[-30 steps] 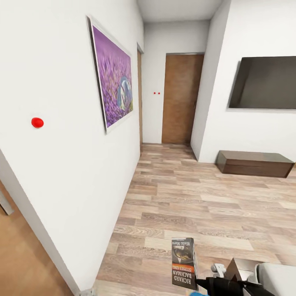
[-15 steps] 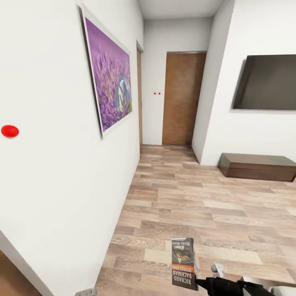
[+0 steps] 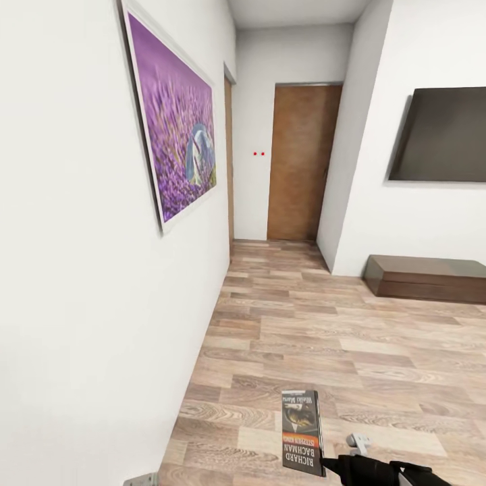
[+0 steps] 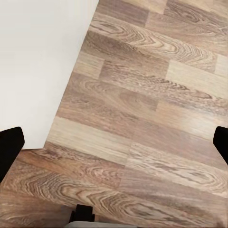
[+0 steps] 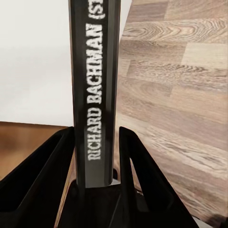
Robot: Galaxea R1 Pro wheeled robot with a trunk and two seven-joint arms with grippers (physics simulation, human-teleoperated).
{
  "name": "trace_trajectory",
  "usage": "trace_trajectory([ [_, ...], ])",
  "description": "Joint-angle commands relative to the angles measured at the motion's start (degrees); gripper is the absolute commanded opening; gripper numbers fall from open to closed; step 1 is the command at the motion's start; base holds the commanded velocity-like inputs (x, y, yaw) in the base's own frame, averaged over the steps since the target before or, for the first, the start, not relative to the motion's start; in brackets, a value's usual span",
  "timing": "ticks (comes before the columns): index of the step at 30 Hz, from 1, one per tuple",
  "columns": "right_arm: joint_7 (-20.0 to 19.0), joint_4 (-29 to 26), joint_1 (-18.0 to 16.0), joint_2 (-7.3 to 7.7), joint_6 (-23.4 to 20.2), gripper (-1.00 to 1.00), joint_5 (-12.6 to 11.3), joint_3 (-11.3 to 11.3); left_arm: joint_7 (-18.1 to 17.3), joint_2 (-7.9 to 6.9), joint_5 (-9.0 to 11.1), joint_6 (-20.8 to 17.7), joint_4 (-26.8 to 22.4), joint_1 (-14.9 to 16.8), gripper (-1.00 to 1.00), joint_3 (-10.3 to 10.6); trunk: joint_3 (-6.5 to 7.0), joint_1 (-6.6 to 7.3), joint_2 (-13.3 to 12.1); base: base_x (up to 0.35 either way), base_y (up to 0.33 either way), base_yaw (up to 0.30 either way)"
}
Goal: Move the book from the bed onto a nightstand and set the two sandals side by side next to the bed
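The head view has moved forward over the last second, the bed corner dropping out of frame, while the right gripper (image 3: 329, 466) stays clamped on the book (image 3: 301, 432), and the left gripper (image 4: 114, 142) hangs wide open; nightstand judged not yet reached.

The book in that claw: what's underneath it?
Under the book, held upright by the right claw, lies bare wood-plank floor, with a white wall beside it. The book and claw cover the patch of floor directly behind them.
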State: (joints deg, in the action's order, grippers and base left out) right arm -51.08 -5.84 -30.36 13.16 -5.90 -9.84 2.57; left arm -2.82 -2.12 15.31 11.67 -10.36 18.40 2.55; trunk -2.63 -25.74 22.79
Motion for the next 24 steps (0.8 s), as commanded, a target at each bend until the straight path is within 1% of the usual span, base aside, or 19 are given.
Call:
trace_trajectory([
  [1, -0.2, -0.1, 0.0, 0.02, -0.6, -1.00, -0.6, 0.2, -0.3, -0.03, 0.6, 0.2, 0.1, 0.1, 1.00, 0.3, -0.13, -0.04, 0.1, 0.034, 0.006, 0.000],
  [5, -0.2, -0.1, 0.0, 0.02, -0.6, -1.00, -0.6, 0.2, -0.3, -0.04, 0.6, 0.2, 0.1, 0.1, 1.00, 0.3, -0.13, -0.04, 0.1, 0.055, 0.017, 0.000],
  [12, -0.2, -0.1, 0.0, 0.02, -0.6, -1.00, -0.7, 0.2, -0.3, 0.00, 0.6, 0.2, 0.1, 0.1, 1.00, 0.3, -0.13, -0.04, 0.1, 0.216, 0.134, 0.000],
  [18, -0.2, -0.1, 0.0, 0.03, -0.6, -1.00, -0.7, 0.2, -0.3, -0.01, 0.6, 0.2, 0.1, 0.1, 1.00, 0.3, -0.13, -0.04, 0.1, 0.109, 0.039, 0.000],
  [24, -0.2, -0.1, 0.0, 0.03, -0.6, -1.00, -0.7, 0.2, -0.3, 0.00, 0.5, 0.2, 0.1, 0.1, 1.00, 0.3, -0.13, -0.04, 0.1, 0.265, 0.061, 0.000],
])
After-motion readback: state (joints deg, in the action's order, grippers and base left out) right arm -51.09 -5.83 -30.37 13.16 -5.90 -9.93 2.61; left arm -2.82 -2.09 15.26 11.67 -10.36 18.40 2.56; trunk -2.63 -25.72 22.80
